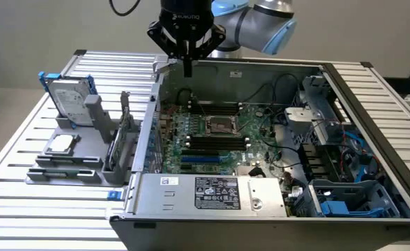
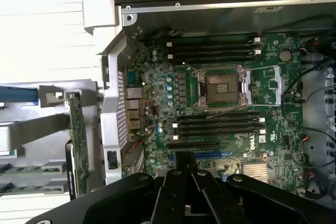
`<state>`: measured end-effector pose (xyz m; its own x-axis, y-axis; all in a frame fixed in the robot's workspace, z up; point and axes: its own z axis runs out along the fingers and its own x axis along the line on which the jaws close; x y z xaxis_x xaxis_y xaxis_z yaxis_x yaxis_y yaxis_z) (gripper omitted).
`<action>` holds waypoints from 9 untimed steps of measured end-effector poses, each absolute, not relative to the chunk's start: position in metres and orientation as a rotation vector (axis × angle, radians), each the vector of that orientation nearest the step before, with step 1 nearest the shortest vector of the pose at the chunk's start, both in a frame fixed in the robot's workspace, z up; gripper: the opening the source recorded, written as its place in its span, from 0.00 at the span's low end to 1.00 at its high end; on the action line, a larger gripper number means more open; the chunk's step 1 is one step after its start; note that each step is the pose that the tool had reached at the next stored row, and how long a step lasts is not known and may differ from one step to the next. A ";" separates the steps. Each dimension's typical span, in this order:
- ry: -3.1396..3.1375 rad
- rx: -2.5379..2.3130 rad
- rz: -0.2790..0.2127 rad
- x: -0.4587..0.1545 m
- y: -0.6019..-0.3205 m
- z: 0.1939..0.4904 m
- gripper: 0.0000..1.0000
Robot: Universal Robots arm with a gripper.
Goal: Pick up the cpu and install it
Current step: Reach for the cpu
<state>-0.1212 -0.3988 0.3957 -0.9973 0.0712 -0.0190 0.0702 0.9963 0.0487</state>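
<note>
One cpu: the small flat square chip with a dull silver-grey metal top (image 1: pixel 64 143) lies flat in a pocket of the grey plastic tray (image 1: pixel 58 177), outside the case, at 9 o'clock from the socket in the exterior view. Nothing grips it.
Circuit card: a thin upright card (image 1: pixel 125 128) stands in the tray at 3 o'clock from the cpu. A chip carried low toward the case could clip it.
Hard drive: the upright silver hard drive with a blue bracket (image 1: pixel 72 99) stands at 12 o'clock from the cpu, near it. A descent drifting that way would strike the drive.
Socket: the dark square socket with a metal frame (image 1: pixel 219 125) sits on the green motherboard (image 1: pixel 261 130). A chip lowered skewed or turned would likely damage its contacts.
Gripper: the black two-finger claw (image 1: pixel 188 72) hangs over the motherboard in the open metal computer case (image 1: pixel 261 68), at about 11 o'clock from the socket. Its fingers are pressed together and hold nothing. Kept together, they would push on the chip's top instead of straddling it, and the thin edges invite a slip.
</note>
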 end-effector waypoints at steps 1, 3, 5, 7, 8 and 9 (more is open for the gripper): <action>3.118 0.110 0.075 -0.121 -0.399 0.396 0.11; 3.118 0.110 0.075 -0.121 -0.399 0.396 0.11; 3.118 0.110 0.075 -0.121 -0.399 0.396 0.11; 3.118 0.110 0.075 -0.121 -0.399 0.396 0.11; 3.118 0.110 0.075 -0.121 -0.399 0.396 0.11; 3.118 0.110 0.075 -0.121 -0.399 0.396 0.11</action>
